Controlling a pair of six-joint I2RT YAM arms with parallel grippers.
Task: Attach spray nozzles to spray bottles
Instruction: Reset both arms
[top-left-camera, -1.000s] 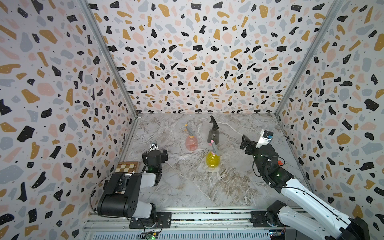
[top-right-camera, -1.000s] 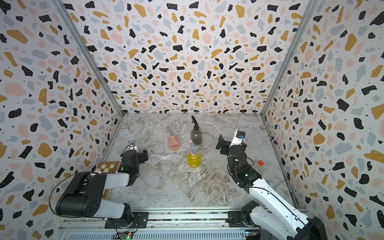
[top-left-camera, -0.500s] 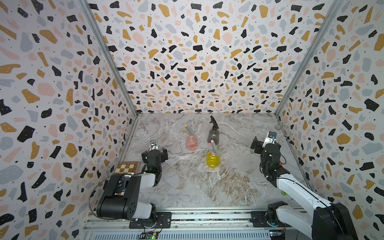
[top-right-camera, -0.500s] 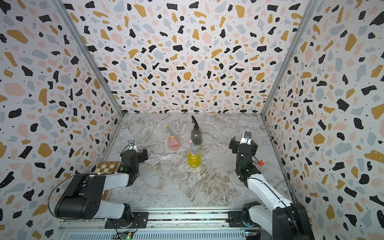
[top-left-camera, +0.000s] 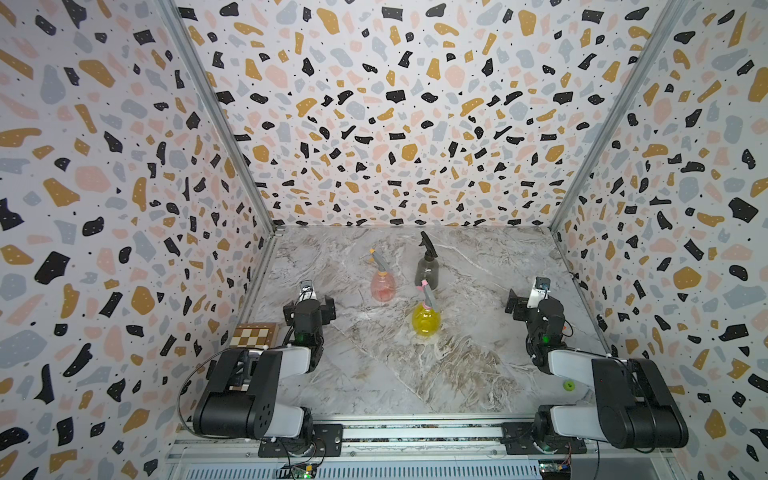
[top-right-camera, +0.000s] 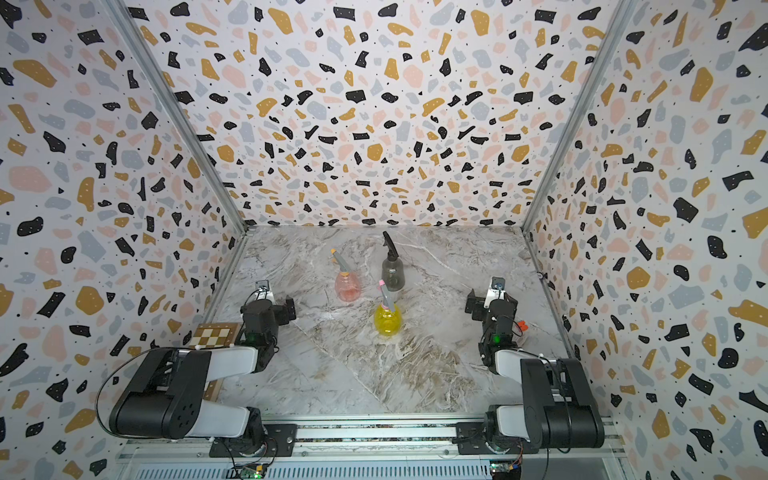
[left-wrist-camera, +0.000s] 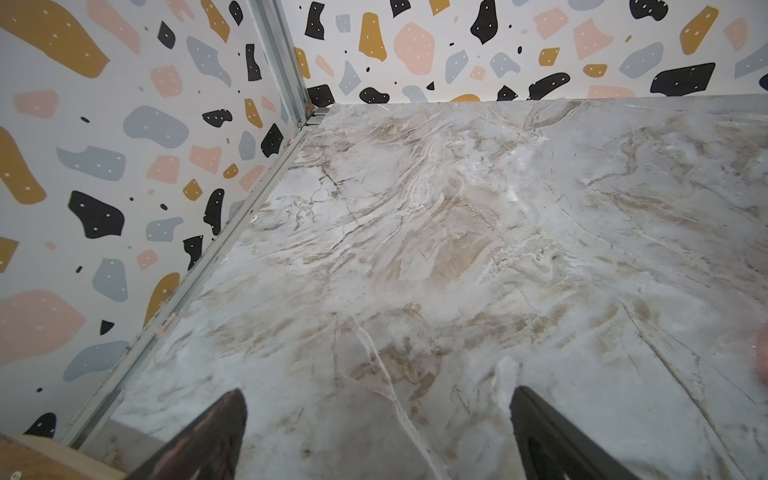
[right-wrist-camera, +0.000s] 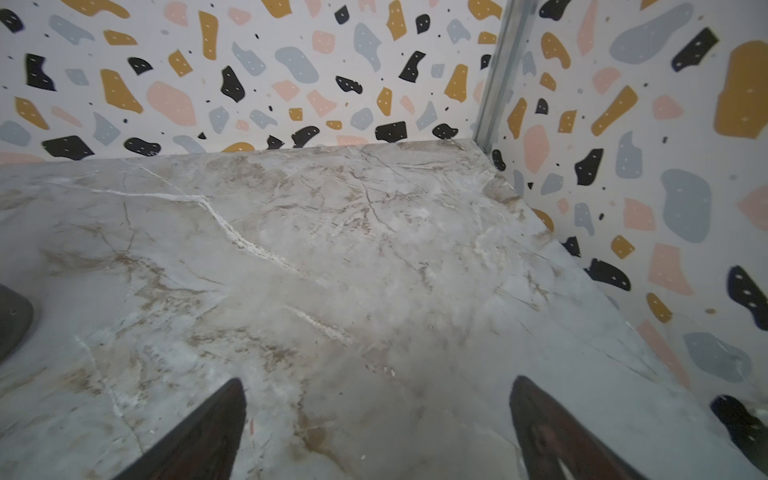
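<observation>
Bottles, three of them, stand upright in a loose cluster on the marble surface (top-left-camera: 374, 374), midway between its left and right edges and somewhat nearer the back edge than the front. The dark grey bottle (top-left-camera: 427, 272) is closest to the back edge and carries the black nozzle (top-left-camera: 428, 245) on its neck. Just to its left stands the pink bottle (top-left-camera: 382, 286), topped by the grey-and-orange nozzle (top-left-camera: 379, 262). The yellow bottle (top-left-camera: 426, 320) stands in front of the dark grey one, towards the front edge, with the grey-and-pink nozzle (top-left-camera: 428, 295) on it. How firmly each nozzle sits on its neck cannot be told.

Both arms are folded low, well apart from the bottles. The left gripper (left-wrist-camera: 376, 395) hovers near the left edge; its jaws stand wide apart with only bare marble between them. The right gripper (right-wrist-camera: 376, 382) hangs near the right edge, likewise spread wide and holding nothing. A checkerboard block (top-left-camera: 253, 336) lies against the left edge, partly under the left arm. A sliver of the dark grey bottle shows at the border of the right wrist view.
</observation>
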